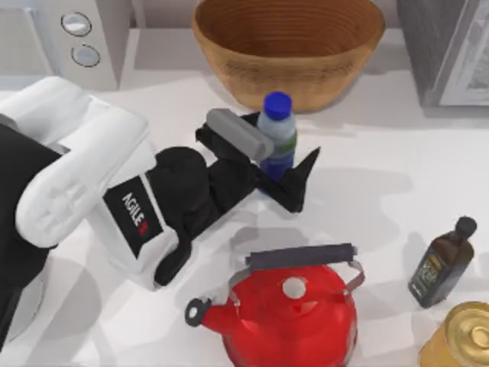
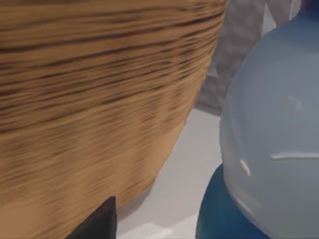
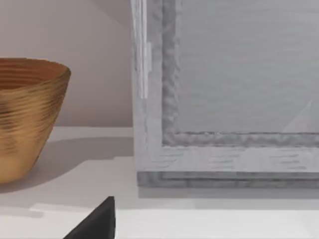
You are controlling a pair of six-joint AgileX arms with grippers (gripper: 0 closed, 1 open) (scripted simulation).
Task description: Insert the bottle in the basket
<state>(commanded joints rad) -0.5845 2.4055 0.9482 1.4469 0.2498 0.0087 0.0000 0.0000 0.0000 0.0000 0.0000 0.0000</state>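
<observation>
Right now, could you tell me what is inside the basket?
Nothing shows inside the basket: only its ribbed rings. Its far part lies beyond the top view's edge. The bottle stands outside, just in front, between the left tool's fingers.

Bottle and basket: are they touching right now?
Apart. In the left wrist view, a strip of bare table separates the bottle from the basket wall.

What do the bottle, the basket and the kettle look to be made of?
Bottle: likely clear plastic, glossy, with a blue cap and blue lower body; the left gripper sits around it. Basket: tan-brown, with ribbed rings inside and dark streaks outside in the left wrist view, so woven fibre or turned wood. Kettle: glossy red body, probably enamelled metal, with a dark handle.
</observation>
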